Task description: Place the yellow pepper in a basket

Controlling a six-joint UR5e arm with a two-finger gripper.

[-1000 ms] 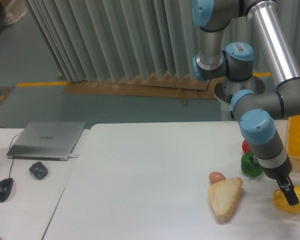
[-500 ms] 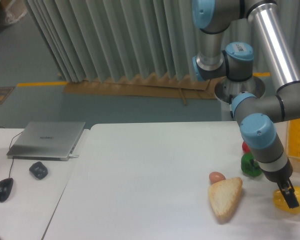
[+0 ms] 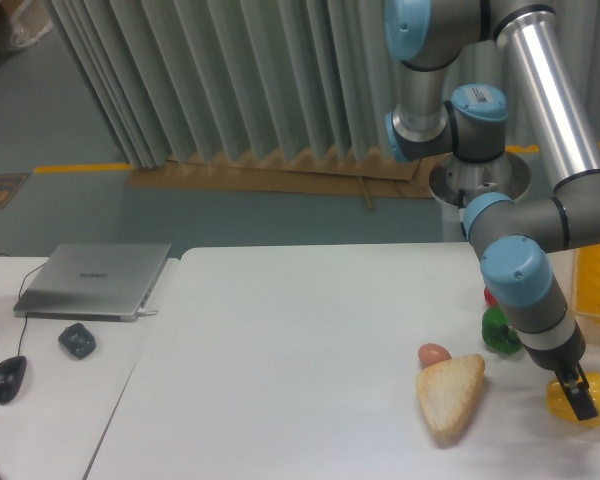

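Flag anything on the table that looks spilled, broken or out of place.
Nothing stands out. The bread slice, egg and green pepper sit intact on the table; the tool is down at the yellow pepper.

**Where everything sat on the bench**

You had the yellow pepper (image 3: 572, 399) at the bench's (image 3: 300, 340) near right corner, with the gripper (image 3: 583, 397) down in front of it, overlapping it. The basket (image 3: 598, 285) stood behind it at the right edge. Left of the pepper lay a bread slice (image 3: 450, 395), an egg (image 3: 434, 353) touching its rear left corner. Behind the bread, to the right, sat the green pepper (image 3: 499, 329), the red pepper (image 3: 491, 296) just behind it. On the adjoining bench to your left were a laptop (image 3: 92, 279), a small object (image 3: 77, 340) before it, and a mouse (image 3: 7, 377) farther left.
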